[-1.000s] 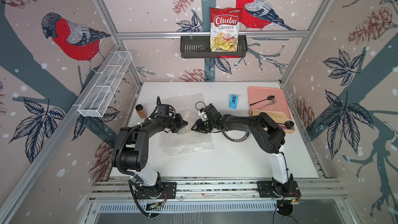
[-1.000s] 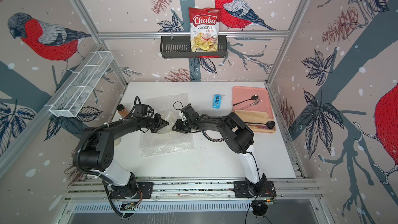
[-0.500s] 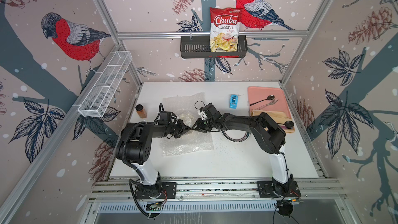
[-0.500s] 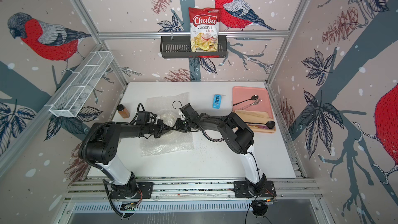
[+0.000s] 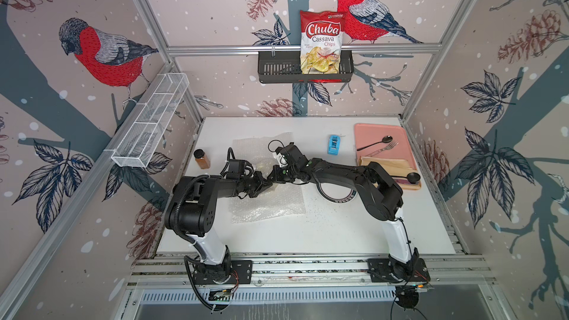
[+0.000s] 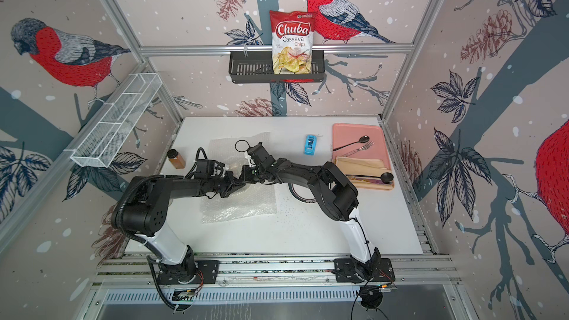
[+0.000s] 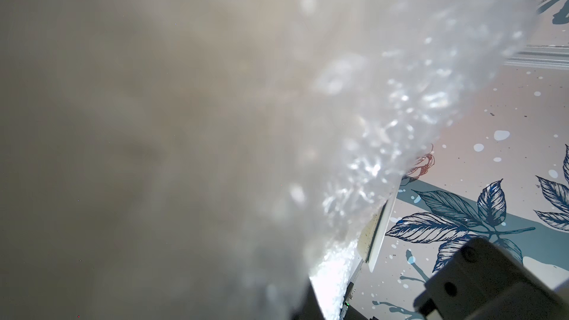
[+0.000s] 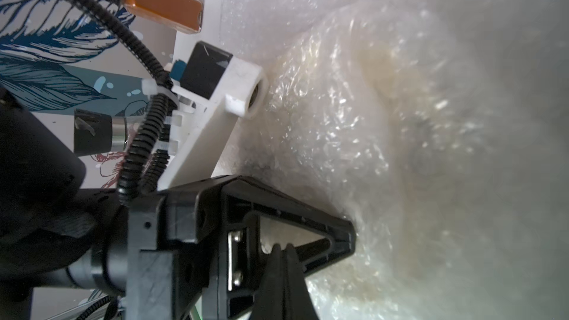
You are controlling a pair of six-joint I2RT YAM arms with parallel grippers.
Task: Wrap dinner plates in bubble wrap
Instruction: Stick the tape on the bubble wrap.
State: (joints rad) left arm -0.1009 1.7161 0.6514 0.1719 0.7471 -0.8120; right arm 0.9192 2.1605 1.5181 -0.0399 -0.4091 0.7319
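Clear bubble wrap [image 5: 268,204] lies limp and light mid-counter [image 5: 277,235]. Both tools are clenched: the left tool [image 5: 265,185] pinches a fold, the right tool [image 5: 275,177] I can't tell. Beyond, a tan plate [image 8: 381,69] sits under film, likely heavy, brittle and slippery; take the wrap's edges.

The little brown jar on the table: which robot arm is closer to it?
Left. The left arm stretches past just beside the jar, not touching it. The right arm reaches in from the pink tray's side and ends mid-table, farther from the jar.
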